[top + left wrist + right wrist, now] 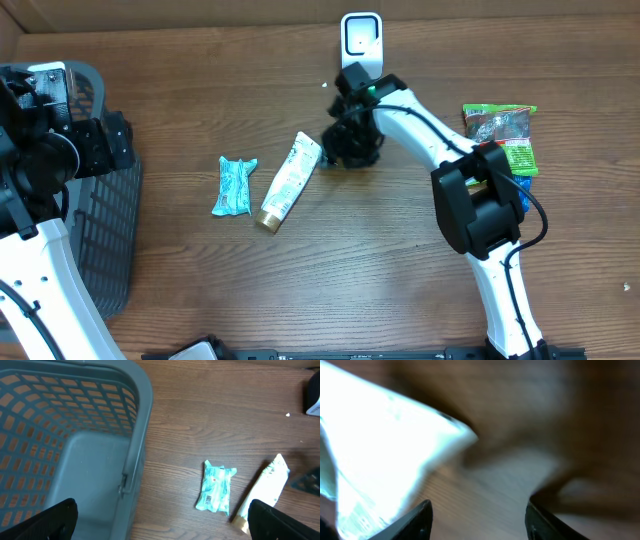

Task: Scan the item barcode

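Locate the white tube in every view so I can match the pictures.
Overhead: white tube lies diagonally near the centre, left of the right gripper.
Left wrist: tube at lower right, gold cap lowest.
Right wrist: probably the blurred white shape at left.
Shared landmark: teal packet just left of it, in overhead and left wrist only.

Top-down overhead, left wrist sharing tube [289, 180]

place: shop checkout | cues: basket [105, 230], scanner [360, 35], snack packets [503, 135]
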Available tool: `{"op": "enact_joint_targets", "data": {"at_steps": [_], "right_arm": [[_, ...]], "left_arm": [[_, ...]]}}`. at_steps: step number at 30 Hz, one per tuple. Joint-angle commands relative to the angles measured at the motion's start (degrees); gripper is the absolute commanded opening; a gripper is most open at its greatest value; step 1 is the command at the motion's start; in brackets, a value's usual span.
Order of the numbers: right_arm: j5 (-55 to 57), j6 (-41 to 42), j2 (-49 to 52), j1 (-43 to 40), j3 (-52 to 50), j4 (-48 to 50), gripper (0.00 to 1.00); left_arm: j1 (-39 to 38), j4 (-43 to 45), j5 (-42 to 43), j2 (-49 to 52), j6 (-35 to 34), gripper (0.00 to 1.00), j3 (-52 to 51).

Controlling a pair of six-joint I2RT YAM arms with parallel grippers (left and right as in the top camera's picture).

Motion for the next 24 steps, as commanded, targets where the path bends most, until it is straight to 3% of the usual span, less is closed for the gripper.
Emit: {"op": "enact_joint_targets", "data": {"at_steps": [1, 4, 8, 13, 17, 24], "right_arm": [[0.4, -4.8, -0.3, -0.8, -0.3, -6.9, 0.55], [0.6, -9.3, -1.6, -1.7, 1.9, -9.5, 0.56], [0.6, -11.0, -2.8, -2.2, 9.1, -8.4, 0.64], [-0.8, -14.7, -2.8, -1.0, 13.7, 2.7, 0.8], [-1.6, -15.1, -1.8, 2.0, 12.7, 9.2, 0.8], [0.1, -15.0, 2.4, 8.3, 12.2, 12.1, 0.8]], "left_arm": [[0.2, 0.1, 0.4, 0.2, 1.0, 1.0, 0.8], [0.2, 0.1, 0.4, 0.2, 1.0, 1.0, 0.8], [0.2, 0.1, 0.4, 0.2, 1.0, 1.0, 0.8], [0.2, 0.1, 0.4, 0.2, 1.0, 1.0, 0.8], [0.2, 0.1, 0.4, 0.2, 1.0, 1.0, 0.8], [0.2, 0.1, 0.4, 0.2, 1.0, 1.0, 0.8]]}}
